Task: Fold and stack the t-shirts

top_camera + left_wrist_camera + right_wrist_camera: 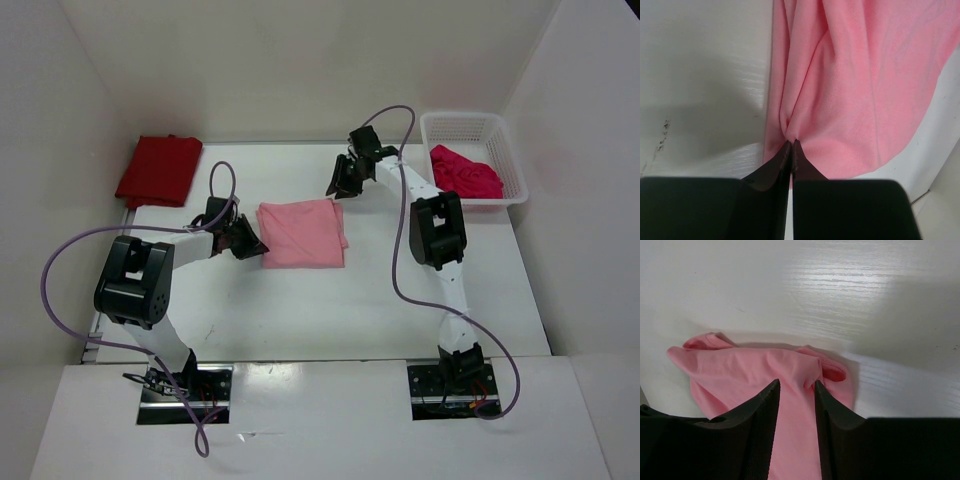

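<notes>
A light pink t-shirt (302, 233) lies folded into a rough square at the table's middle. My left gripper (255, 245) is shut on its left edge; in the left wrist view the closed tips (791, 142) pinch a gathered fold of pink cloth (855, 90). My right gripper (338, 188) is at the shirt's far right corner, open, its jaws (796, 385) straddling pink cloth (740, 375) beside a sleeve opening. A dark red t-shirt (160, 170) lies folded at the far left. A bright crimson-pink t-shirt (465, 172) sits crumpled in the basket.
A white mesh basket (470, 118) stands at the far right corner of the table. White walls close in the table on the left, back and right. Purple cables loop from both arms over the table's near half.
</notes>
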`<state>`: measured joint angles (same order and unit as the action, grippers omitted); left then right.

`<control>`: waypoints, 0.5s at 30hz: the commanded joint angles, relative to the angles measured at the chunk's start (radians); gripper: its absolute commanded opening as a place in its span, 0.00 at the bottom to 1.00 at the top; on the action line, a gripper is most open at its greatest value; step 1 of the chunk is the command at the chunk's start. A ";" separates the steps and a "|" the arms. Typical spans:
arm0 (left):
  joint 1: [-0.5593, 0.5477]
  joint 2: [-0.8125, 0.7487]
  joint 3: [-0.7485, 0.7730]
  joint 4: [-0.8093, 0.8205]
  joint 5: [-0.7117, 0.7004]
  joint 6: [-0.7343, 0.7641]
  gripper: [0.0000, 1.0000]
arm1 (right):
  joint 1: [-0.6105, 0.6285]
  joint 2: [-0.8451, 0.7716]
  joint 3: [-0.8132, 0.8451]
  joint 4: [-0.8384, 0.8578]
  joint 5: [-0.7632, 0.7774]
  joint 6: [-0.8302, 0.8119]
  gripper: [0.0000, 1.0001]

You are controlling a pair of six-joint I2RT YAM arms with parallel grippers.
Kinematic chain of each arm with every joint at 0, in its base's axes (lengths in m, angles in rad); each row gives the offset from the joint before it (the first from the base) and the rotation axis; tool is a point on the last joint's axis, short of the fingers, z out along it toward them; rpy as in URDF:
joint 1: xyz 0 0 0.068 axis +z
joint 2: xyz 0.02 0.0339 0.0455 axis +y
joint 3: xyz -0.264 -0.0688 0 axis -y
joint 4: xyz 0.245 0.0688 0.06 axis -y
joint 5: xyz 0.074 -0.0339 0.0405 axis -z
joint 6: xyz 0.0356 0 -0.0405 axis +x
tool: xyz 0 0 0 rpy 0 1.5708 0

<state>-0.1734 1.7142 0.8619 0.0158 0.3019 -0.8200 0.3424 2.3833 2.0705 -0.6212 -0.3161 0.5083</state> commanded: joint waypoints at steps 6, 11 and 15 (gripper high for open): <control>0.000 -0.005 0.014 0.019 0.025 -0.013 0.05 | 0.010 0.065 0.115 -0.041 -0.041 -0.001 0.35; 0.000 -0.005 0.005 0.019 0.025 -0.022 0.05 | 0.010 0.086 0.148 -0.051 -0.052 -0.001 0.12; 0.000 -0.015 -0.006 0.019 0.016 -0.022 0.03 | 0.001 0.086 0.158 -0.060 -0.052 -0.001 0.00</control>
<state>-0.1734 1.7142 0.8619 0.0158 0.3046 -0.8272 0.3424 2.4634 2.1723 -0.6670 -0.3546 0.5110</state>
